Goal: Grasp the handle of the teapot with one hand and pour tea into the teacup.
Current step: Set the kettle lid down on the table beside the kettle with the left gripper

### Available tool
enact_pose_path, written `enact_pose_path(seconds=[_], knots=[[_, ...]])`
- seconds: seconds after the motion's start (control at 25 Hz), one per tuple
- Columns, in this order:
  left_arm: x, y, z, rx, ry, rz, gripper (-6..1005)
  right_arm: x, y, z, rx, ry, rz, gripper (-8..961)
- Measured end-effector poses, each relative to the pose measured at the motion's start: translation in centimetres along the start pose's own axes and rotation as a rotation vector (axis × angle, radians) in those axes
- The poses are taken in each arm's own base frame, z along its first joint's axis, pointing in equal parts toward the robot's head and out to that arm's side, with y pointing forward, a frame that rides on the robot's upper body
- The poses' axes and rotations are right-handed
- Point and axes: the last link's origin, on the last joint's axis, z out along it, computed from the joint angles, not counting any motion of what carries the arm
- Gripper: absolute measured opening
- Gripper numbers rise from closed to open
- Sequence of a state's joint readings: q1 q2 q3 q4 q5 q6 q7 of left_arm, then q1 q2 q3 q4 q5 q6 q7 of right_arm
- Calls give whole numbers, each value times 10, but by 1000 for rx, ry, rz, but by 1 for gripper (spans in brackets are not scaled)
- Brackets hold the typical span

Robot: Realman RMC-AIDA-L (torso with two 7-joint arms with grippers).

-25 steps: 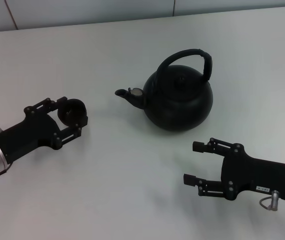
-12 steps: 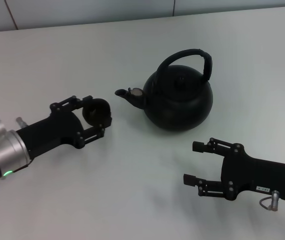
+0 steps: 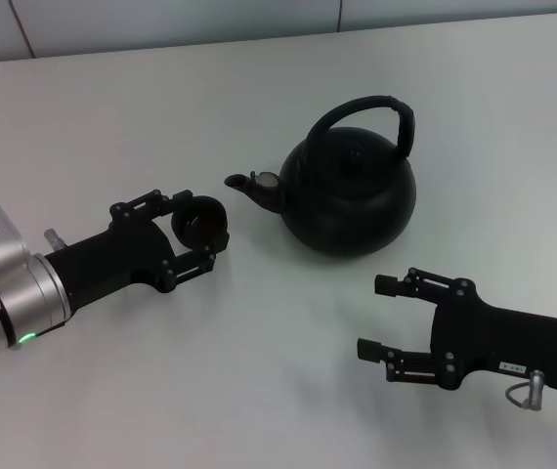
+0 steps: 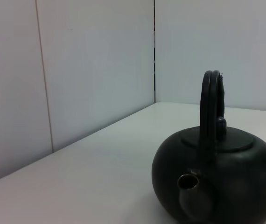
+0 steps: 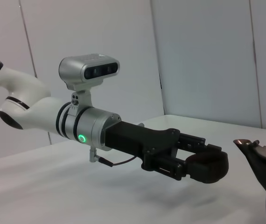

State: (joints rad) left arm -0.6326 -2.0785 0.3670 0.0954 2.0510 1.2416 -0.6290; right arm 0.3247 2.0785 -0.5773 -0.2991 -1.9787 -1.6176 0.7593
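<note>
The matte black teapot [image 3: 352, 200] stands on the white table, its arched handle [image 3: 366, 106] upright and its spout [image 3: 249, 186] pointing to the left. My left gripper [image 3: 200, 227] is shut on the tiny black teacup [image 3: 200, 221], holding it just left of and below the spout tip. In the right wrist view the same teacup [image 5: 208, 166] sits between the left fingers [image 5: 189, 140], close to the spout [image 5: 256, 151]. The left wrist view faces the teapot [image 4: 226, 177] spout-on. My right gripper [image 3: 375, 317] stands open, in front of the teapot, holding nothing.
The white table [image 3: 259, 371] stretches between the two arms. A pale wall [image 3: 161, 20] runs behind its far edge. Nothing else stands on the table.
My left arm has carried the teacup to the right, toward the teapot's spout. The right arm and the teapot have stayed still.
</note>
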Motion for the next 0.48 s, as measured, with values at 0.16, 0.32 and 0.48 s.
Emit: enact_pose_path(seconds=[0.16, 0.32, 0.48], knots=[[-3, -1, 2, 11, -24, 1, 687, -1, -1, 1, -1, 2, -3, 814], [-11, 4, 6, 17, -61, 18, 687, -1, -1, 2, -2, 2, -5, 813], [-15, 7, 8, 21, -84, 30, 687, -1, -2, 2, -3, 1, -5, 813]])
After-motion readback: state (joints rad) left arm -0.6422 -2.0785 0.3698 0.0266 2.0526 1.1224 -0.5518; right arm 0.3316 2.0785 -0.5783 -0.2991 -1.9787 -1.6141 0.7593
